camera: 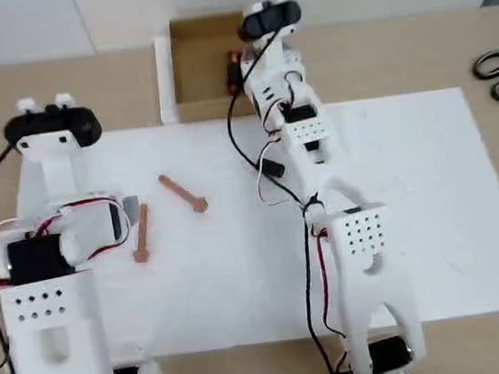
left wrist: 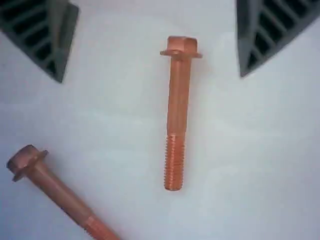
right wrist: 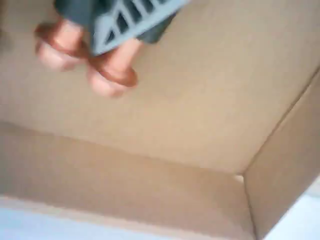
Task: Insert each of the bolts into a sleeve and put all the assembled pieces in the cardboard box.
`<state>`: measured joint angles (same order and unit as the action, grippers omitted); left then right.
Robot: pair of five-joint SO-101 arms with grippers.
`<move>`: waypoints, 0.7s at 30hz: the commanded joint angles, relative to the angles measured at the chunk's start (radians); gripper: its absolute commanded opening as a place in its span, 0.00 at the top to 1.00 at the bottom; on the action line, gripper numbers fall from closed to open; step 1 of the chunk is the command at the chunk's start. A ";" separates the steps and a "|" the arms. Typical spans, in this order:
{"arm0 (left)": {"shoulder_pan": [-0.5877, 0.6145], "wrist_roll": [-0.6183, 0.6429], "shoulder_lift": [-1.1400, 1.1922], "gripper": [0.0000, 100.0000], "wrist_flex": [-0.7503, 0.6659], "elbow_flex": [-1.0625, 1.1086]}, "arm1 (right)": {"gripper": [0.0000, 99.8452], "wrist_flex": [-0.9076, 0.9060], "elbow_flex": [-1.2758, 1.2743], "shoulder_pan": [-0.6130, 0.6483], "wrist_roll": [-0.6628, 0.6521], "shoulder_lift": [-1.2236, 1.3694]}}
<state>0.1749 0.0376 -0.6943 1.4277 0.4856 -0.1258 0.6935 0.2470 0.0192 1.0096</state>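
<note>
The left gripper (left wrist: 151, 77) hangs wide open and empty, its jaws either side of a bolt (left wrist: 176, 115) lying well apart from the cardboard box (camera: 197, 67). It should drop straight down, centred on the shank and clear of the second bolt (left wrist: 55, 192). Over the box, the right gripper (camera: 263, 20) sits against copper pieces (right wrist: 112, 75); whether it grips them cannot be told.

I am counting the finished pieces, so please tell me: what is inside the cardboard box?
In the cardboard box, two copper-coloured flanged ends show side by side. The right pincer covers only part of them, so short lengths of their shafts can be seen.
</note>
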 commanded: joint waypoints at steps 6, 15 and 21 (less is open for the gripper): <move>0.002 -0.003 -0.006 0.78 0.005 -0.007 | 0.82 -0.234 0.058 -0.028 -0.008 -0.173; 0.000 -0.003 -0.006 0.78 0.005 -0.002 | 0.82 -0.771 0.058 -0.038 -0.006 -0.545; 0.000 -0.002 -0.003 0.78 0.005 -0.002 | 0.82 -1.121 0.058 -0.027 -0.005 -0.719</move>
<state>0.1749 0.0376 -0.6943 1.4277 0.4856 -1.0863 0.6935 0.2148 0.0192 0.4219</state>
